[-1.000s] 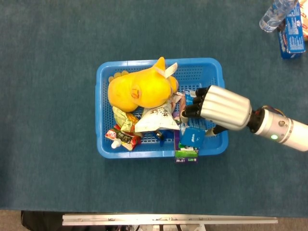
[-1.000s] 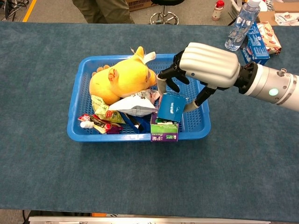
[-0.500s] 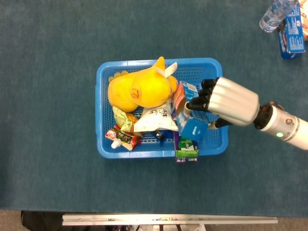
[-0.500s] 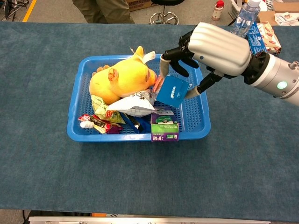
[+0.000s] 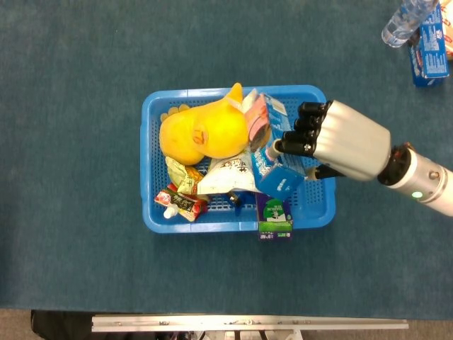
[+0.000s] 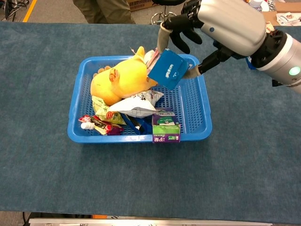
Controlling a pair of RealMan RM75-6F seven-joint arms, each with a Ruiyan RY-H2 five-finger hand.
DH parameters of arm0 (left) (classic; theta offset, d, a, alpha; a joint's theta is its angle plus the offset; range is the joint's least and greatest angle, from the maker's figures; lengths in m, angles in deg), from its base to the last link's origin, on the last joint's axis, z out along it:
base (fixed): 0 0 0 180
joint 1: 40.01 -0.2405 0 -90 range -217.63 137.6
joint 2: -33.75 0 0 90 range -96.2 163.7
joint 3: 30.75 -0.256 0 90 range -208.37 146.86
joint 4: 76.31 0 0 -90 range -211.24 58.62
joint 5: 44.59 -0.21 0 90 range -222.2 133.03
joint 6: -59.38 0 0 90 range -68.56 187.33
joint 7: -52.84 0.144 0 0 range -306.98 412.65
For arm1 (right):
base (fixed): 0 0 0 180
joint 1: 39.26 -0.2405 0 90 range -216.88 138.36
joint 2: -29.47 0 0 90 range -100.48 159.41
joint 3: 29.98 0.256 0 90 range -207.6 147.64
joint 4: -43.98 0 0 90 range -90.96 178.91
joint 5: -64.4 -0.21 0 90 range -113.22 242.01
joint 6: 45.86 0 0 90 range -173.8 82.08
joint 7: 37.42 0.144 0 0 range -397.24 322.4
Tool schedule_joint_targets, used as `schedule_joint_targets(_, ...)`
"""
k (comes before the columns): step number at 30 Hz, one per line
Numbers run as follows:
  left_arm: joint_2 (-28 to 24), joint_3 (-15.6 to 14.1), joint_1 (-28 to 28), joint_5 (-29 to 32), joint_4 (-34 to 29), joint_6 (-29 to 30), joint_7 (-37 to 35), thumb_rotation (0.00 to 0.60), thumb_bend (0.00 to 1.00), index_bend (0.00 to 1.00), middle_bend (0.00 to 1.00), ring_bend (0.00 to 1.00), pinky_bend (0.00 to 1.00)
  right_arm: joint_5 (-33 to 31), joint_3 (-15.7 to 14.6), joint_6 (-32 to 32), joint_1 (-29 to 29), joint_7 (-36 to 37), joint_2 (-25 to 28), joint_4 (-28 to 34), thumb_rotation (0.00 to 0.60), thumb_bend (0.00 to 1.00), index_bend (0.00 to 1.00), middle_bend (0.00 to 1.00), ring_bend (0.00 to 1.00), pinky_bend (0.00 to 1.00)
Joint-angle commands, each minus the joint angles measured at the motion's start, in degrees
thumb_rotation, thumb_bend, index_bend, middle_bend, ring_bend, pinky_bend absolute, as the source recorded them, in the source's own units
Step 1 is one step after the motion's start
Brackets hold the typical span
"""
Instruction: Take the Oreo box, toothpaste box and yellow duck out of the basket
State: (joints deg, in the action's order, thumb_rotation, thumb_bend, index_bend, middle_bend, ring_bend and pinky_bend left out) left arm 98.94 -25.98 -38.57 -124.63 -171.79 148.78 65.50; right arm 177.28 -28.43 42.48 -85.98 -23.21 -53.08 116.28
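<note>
Nearest us, the toothpaste box [image 6: 165, 128] stands at the front wall of the blue basket [image 6: 200, 123] on the surface [image 6: 141, 179]. Behind it the yellow duck [image 6: 120, 80] lies inside. Above the basket, our right hand [image 6: 221, 23] has its fingers [image 6: 165, 34] clamped on the tilted Oreo box [image 6: 168, 69].

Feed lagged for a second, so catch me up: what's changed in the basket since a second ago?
The right hand has lifted the blue box up out of the pile; it now hangs tilted above the blue basket, still gripped. The green-and-purple box that was under it is uncovered. The yellow duck, white packet and other snack packets stayed put. The left hand is not in view.
</note>
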Motion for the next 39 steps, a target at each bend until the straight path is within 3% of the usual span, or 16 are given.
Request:
schedule_joint_targets(1, -0.01, 0.03, -0.01, -0.04, -0.05, 0.06, -0.02, 0.600, 0.36, 0.31, 0.31, 0.29, 0.51, 0.65, 0.55, -0.15, -0.25, -2.65, 2.44, 2.89, 0.600, 0.00, 0.72, 0.77, 0.80, 0.64)
schedule_joint_targets(21, 0.38, 0.02, 0.21, 0.09, 0.19, -0.43, 0.02, 0.600, 0.36, 0.31, 0.31, 0.29, 0.51, 4.28, 0.52, -1.86, 4.06, -18.47, 21.27, 20.82, 0.600, 0.00, 0.73, 0.77, 0.80, 0.64)
schedule_joint_targets(33, 0.38, 0.10, 0.22, 0.37, 0.37, -0.55, -0.18, 0.600, 0.36, 0.31, 0.31, 0.29, 0.51, 4.08, 2.16, 0.29, 7.37, -20.47, 24.88, 22.90, 0.600, 0.00, 0.74, 0.78, 0.81, 0.64)
schedule_joint_targets(39, 0.41, 0.06, 0.24, 0.56, 0.39, -0.74, -0.05, 0.600, 0.36, 0.31, 0.31, 0.29, 0.51, 5.46, 1.81, -2.68, 8.66, -25.62, 29.09, 26.47, 0.600, 0.00, 0.75, 0.79, 0.81, 0.64)
